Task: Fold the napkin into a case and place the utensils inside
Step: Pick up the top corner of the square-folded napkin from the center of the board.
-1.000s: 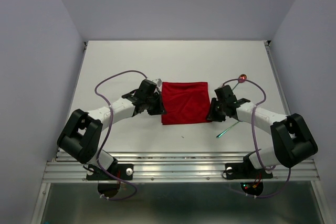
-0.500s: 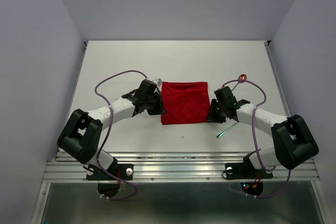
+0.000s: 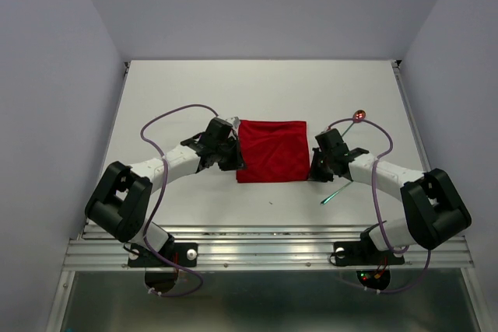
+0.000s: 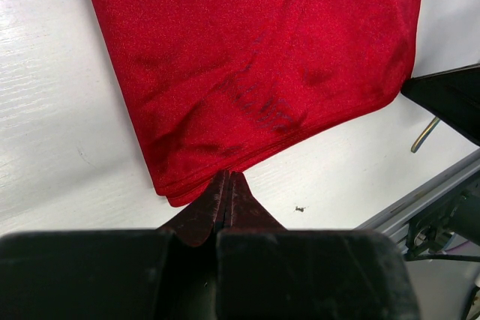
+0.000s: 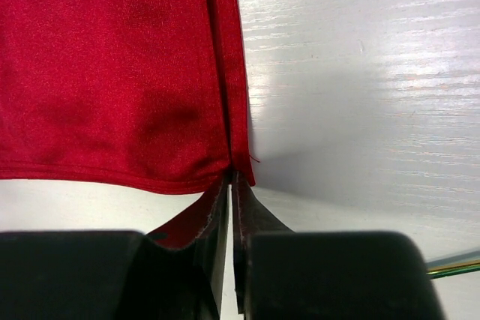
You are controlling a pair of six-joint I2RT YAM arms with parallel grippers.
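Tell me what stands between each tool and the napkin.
Nothing visible does. The left tool is shut on nothing above the napkin's left side, and the right tool is pinched shut on the napkin itself, at its right, with no other object in between.

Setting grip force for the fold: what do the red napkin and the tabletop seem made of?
The napkin looks like thin, soft synthetic cloth with a slight sheen: it wrinkles and dimples, with a stitched hem. The table looks like hard white painted or laminated wood: faint grain streaks, dull shine.
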